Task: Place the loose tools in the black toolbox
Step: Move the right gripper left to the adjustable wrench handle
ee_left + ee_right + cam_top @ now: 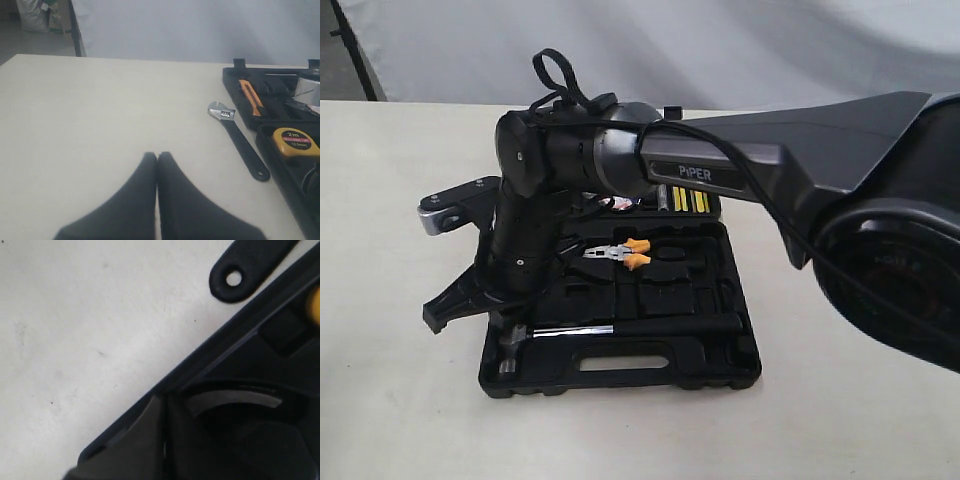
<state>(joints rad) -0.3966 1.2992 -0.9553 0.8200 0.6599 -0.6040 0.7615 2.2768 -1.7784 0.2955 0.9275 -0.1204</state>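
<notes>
Toolbox [720, 365] lies open on the pale worktop [400, 400] in the lower middle of the exterior frame, its slot handle along the near edge. The claw hammer [610, 329] already rests in the near half, steel head toward the lower left and black handle running right across the recesses. The orange-handled pliers [620, 254] sit in a recess nearer the centre of the case. The adjustable wrench [438, 213] is outside the toolbox, flat on the worktop at the left-middle of the frame, hidden behind the right arm, which reaches in from the right edge across the case. The right pincer [432, 318] points down toward the lower left corner of the toolbox. Its wrist view shows the right pincer [164, 402] with fingers pressed together and gripping nothing, over the rim of the case, with the holed end of the wrench [250, 265] on the worktop just beside that rim. The left wrist view shows the left pincer [157, 156] fully closed and empty above bare worktop [75, 125], well apart from the wrench [239, 142], which lies alongside the toolbox [235, 97]. Inside the case are the pliers [250, 96] and a yellow tape measure [295, 141].
</notes>
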